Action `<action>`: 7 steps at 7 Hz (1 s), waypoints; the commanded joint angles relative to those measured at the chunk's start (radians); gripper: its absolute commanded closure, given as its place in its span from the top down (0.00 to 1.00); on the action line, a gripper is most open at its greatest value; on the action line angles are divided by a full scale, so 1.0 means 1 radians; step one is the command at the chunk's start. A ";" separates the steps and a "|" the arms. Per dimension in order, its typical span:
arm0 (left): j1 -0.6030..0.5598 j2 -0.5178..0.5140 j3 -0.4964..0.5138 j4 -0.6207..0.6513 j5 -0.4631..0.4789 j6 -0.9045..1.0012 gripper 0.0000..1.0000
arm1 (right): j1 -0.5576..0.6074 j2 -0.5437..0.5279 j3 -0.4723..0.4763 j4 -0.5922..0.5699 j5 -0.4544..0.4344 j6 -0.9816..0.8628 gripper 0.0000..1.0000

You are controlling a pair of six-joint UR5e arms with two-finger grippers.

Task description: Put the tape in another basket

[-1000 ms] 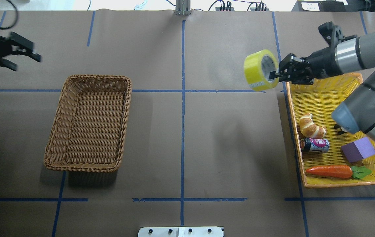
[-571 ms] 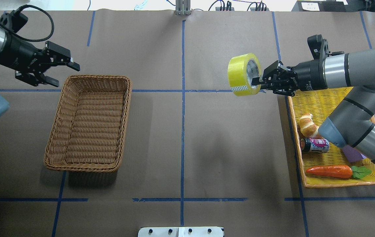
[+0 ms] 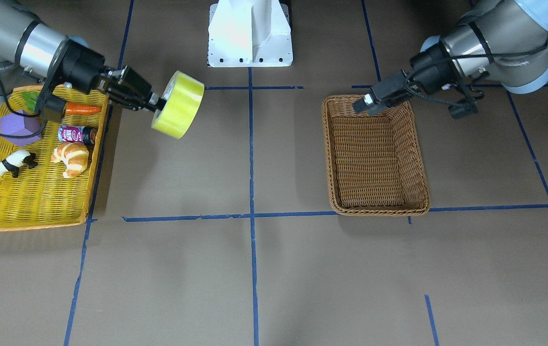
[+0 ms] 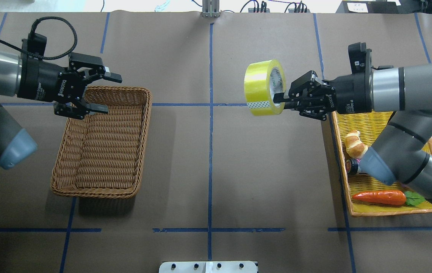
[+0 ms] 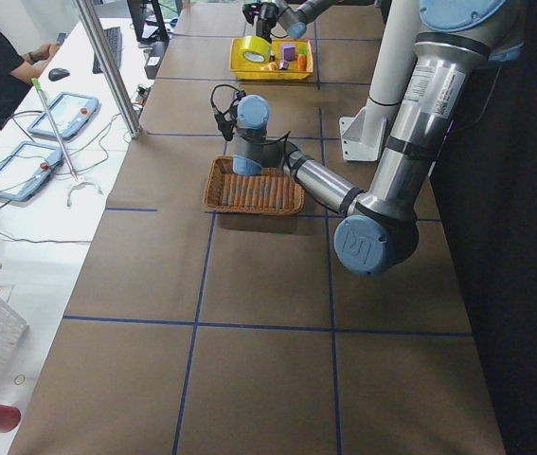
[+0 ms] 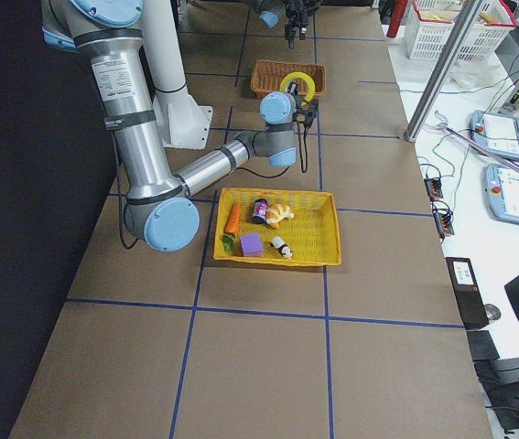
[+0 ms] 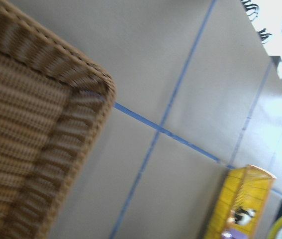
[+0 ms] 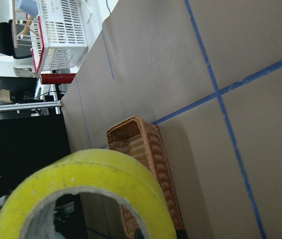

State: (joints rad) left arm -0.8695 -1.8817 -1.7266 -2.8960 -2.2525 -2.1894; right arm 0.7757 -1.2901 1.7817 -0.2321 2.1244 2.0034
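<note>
The yellow-green tape roll (image 4: 263, 87) hangs in the air, on edge, right of the table's centre line. My right gripper (image 4: 278, 99) is shut on the roll's wall, with one finger inside the grey-white core. The roll also shows in the front view (image 3: 180, 105) and fills the bottom of the right wrist view (image 8: 96, 194). The brown wicker basket (image 4: 146, 113) stands empty on the left half of the table. My left gripper (image 4: 109, 94) is open and empty above the basket's far left corner. In the left wrist view the basket and part of the yellow tray show.
The shallow yellow tray (image 4: 371, 117) sits at the right edge under my right arm. It holds a croissant (image 4: 354, 144), a can (image 4: 352, 166), a carrot (image 4: 381, 197), a toy panda (image 3: 12, 164) and a purple block (image 3: 17, 127). Blue tape lines cross the brown table.
My right gripper has carried the tape leftward, off the yellow tray's corner toward the table's middle. My left arm has swung in from the far left to over the basket's far corner.
</note>
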 commanded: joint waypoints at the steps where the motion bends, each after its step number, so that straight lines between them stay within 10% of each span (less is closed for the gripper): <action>1: 0.120 -0.001 -0.008 -0.220 0.176 -0.151 1.00 | -0.164 -0.006 0.038 0.135 -0.192 0.067 0.02; 7: 0.291 -0.119 -0.041 -0.279 0.296 -0.254 1.00 | -0.354 0.002 0.027 0.241 -0.258 0.063 0.01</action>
State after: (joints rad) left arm -0.5969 -1.9868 -1.7645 -3.1738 -1.9743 -2.4430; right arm 0.4463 -1.2904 1.8106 0.0067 1.8677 2.0674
